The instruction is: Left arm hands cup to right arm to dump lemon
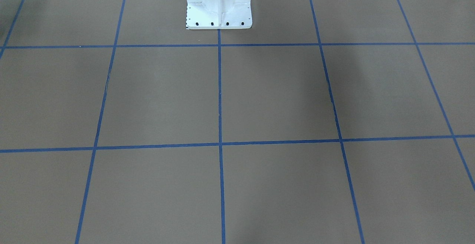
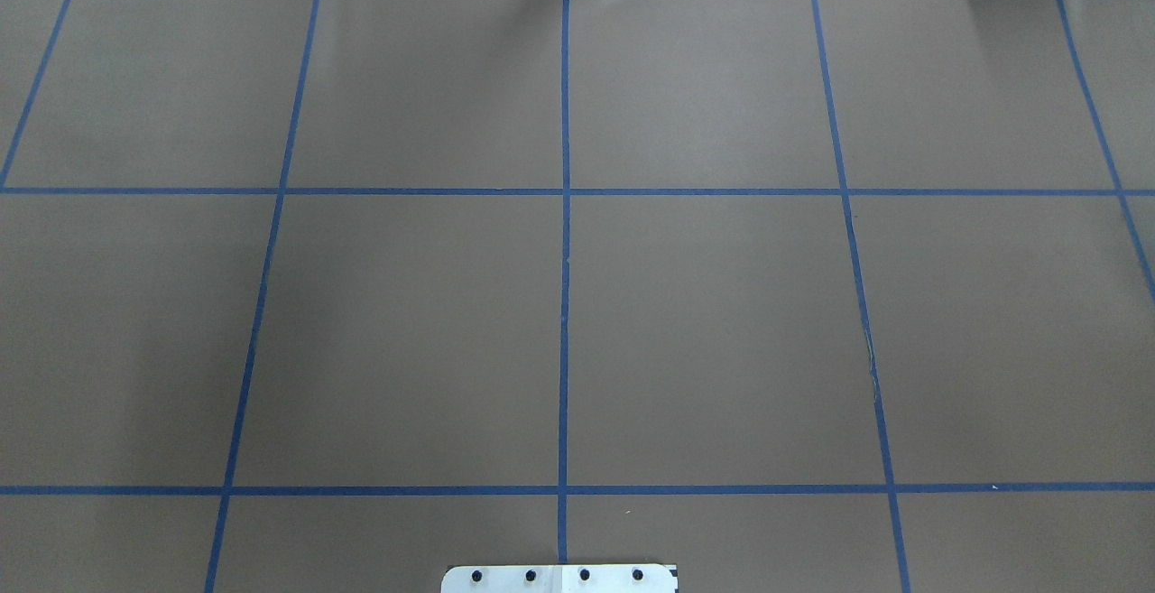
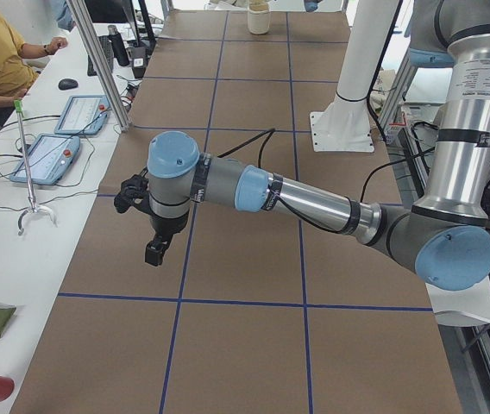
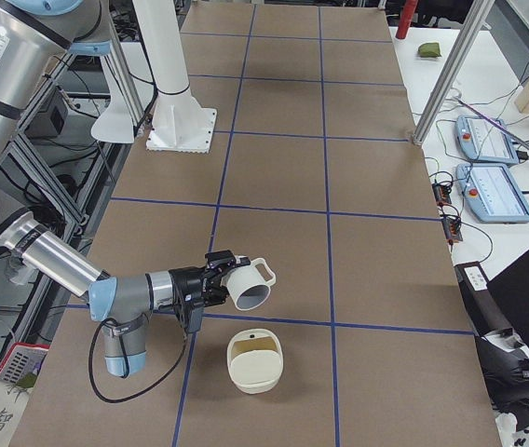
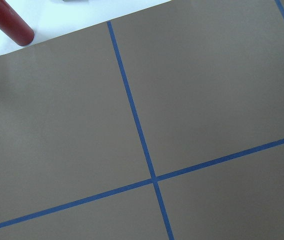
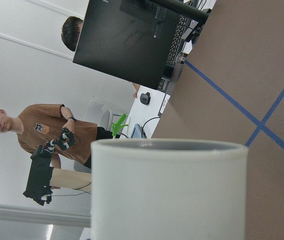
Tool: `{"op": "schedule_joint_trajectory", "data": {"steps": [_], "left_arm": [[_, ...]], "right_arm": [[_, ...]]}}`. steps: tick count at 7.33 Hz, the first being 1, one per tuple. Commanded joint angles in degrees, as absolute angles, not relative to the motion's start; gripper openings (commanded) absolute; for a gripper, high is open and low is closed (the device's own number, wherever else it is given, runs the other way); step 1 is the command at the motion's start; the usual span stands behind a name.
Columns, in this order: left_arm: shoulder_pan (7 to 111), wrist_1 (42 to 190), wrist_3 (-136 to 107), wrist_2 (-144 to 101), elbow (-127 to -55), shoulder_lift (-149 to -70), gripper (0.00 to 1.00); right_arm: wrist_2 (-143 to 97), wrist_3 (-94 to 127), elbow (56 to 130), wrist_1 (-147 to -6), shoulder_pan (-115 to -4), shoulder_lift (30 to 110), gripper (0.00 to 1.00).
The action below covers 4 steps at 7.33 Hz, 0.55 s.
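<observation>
Evidently the hand-over is judged done and the dump is in hand. The cup (image 4: 250, 287) is carried at the right tool (image 4: 220, 279), clear of the surface (image 4: 376, 261). It is tipped onto its side, with its mouth turned down toward the tub (image 4: 255, 372) close by. Whether it hangs over the tub or just beyond it cannot be told.

The right tool is clamped on the cup, and in the wrist view only the cup's wall and rim are shown. The left tool (image 3: 154, 248) is seen well apart from the tub, toward the other end of the surface. Nothing is seen in it, and its opening cannot be told. The lemon is not made out for certain: a yellowish patch is seen inside the tub, but whether that is the slice cannot be said.

Next, a further roll of the cup is likely called for, with the mouth kept over the tub so that a flat slice slides in rather than past the rim.

The cup is smooth, off-white and cylindrical, with a squarish loop handle; it looks hard and glazed. The tub is rounded and off-white, with a slot cut near its rim. The surface is a matte brown sheet marked with blue tape lines.
</observation>
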<state>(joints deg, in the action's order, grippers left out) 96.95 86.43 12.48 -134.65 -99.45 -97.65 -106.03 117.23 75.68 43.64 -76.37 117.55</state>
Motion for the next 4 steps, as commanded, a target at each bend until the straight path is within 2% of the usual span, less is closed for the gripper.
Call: {"op": "schedule_joint_trajectory", "data": {"steps": [1, 4], "left_arm": [[96.9, 86.4, 12.4, -134.6, -99.3, -98.2, 1.0], [96.9, 86.5, 12.4, -134.6, -99.5, -98.3, 1.0]], "right_arm": [[-105.4, 123.9, 69.2, 44.9, -78.4, 112.8, 0.0], [-105.5, 128.2, 68.2, 45.6, -79.3, 112.8, 0.0]]}}
